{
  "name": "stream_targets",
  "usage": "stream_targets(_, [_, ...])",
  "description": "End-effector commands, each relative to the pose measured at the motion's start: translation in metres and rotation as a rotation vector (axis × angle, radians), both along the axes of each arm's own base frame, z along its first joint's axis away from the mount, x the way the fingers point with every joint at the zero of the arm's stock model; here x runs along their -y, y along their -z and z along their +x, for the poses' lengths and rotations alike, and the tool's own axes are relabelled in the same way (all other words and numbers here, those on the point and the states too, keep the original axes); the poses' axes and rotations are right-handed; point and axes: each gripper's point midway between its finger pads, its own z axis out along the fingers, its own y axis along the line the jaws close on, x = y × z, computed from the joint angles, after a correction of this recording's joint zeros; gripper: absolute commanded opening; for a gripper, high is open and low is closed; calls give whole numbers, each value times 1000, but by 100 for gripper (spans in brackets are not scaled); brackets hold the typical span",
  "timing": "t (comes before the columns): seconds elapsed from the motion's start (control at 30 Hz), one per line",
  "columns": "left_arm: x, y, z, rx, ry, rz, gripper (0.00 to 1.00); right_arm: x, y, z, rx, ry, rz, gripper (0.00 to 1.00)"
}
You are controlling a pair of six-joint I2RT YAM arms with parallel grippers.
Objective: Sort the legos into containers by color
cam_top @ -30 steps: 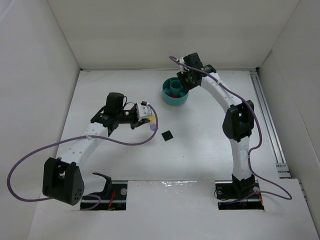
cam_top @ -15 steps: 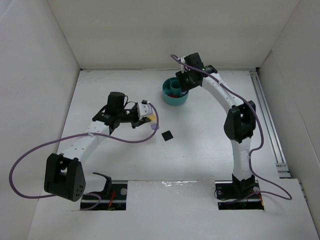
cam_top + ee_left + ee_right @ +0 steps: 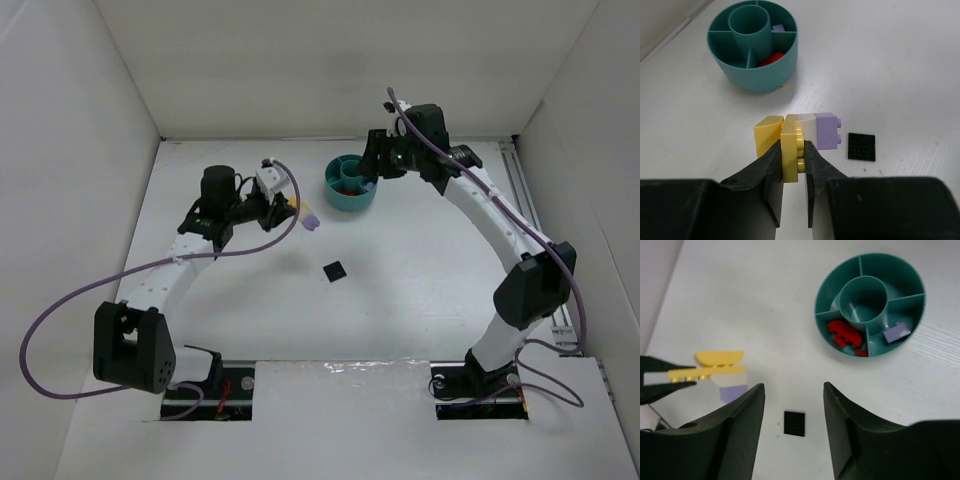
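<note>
Two yellow plastic bricks [image 3: 789, 134] (one round-backed, one studded) are joined, only the studded one between left jaws.

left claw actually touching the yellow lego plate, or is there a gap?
Touching. Left wrist view: both fingers of the left claw are pressed flat on the yellow lego plate, one on each face, no gap on either side.

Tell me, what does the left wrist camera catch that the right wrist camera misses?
Only the left wrist view shows the left gripper's pinch on the yellow brick up close, and the teal dish's outer wall. Only the right wrist view shows the right gripper, open, and the central cup's bare floor. Both show red bricks in the dish, the held yellow-and-purple clump, and the black plate on the table.
</note>
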Motion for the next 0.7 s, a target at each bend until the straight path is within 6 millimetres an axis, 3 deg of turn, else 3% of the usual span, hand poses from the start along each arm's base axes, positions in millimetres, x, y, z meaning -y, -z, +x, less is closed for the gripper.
stream_targets(0.0, [-5, -42, 30, -73, -140, -162, 0, -15, -26, -21, 56, -65, 133, 58])
stream_targets(0.07, [-1, -48, 30, -111, -142, -195, 0, -27, -38, -32, 140, -108, 175, 59])
stream_targets(0.23, [-2, -54, 34, -223, -189, -283, 0, -51, -22, -65, 185, -274, 114, 61])
stream_targets(0.4, [1, -61, 33, -318, -217, -336, 0, -76, -13, -74, 226, -337, 36, 61])
stream_targets(0.57, [-1, -42, 42, -470, -292, -312, 0, -96, 0, -91, 293, -424, -40, 62])
stream_targets(0.67, [0, -41, 38, -491, -284, -308, 0, -100, 3, -91, 312, -437, -59, 64])
